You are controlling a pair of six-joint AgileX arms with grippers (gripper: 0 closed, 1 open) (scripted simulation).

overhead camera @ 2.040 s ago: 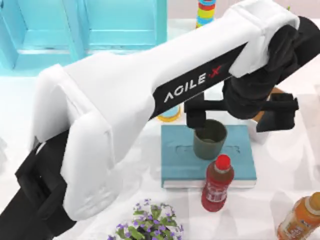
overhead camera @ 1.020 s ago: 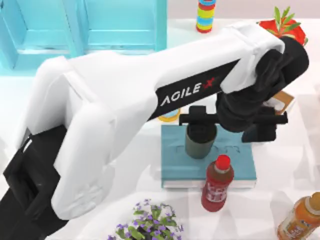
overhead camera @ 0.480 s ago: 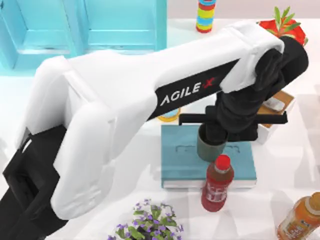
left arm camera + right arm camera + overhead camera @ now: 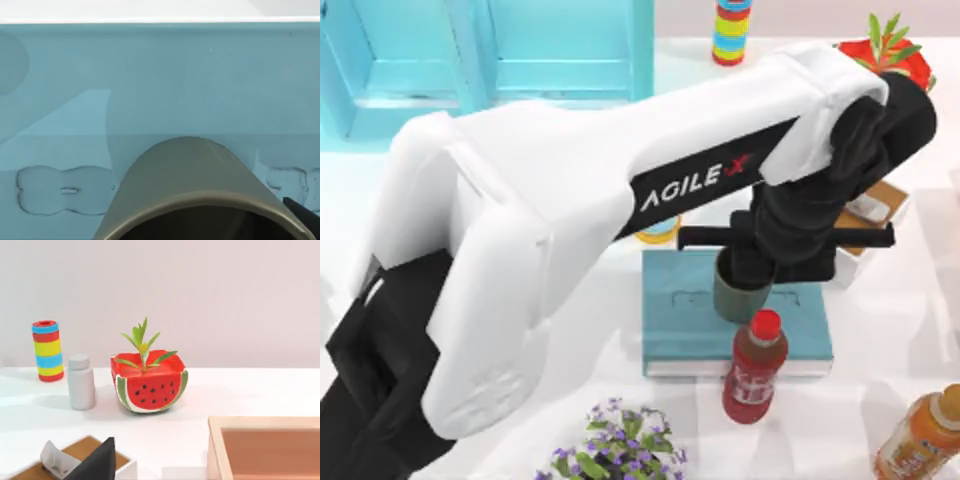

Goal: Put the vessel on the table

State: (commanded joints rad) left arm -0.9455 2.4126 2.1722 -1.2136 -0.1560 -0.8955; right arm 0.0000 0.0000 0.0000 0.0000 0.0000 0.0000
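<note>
The left claw [image 4: 752, 268] grips the light, rigid vessel [image 4: 740, 297] by its rim, at the book's [image 4: 680, 320] twelve o'clock.

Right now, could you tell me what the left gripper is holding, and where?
The left gripper has its jaws at the rim of the olive-green cup, which stands on the teal book.

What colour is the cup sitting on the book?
The cup is dark olive green, sitting on the teal book. It shows best in the left wrist view.
</note>
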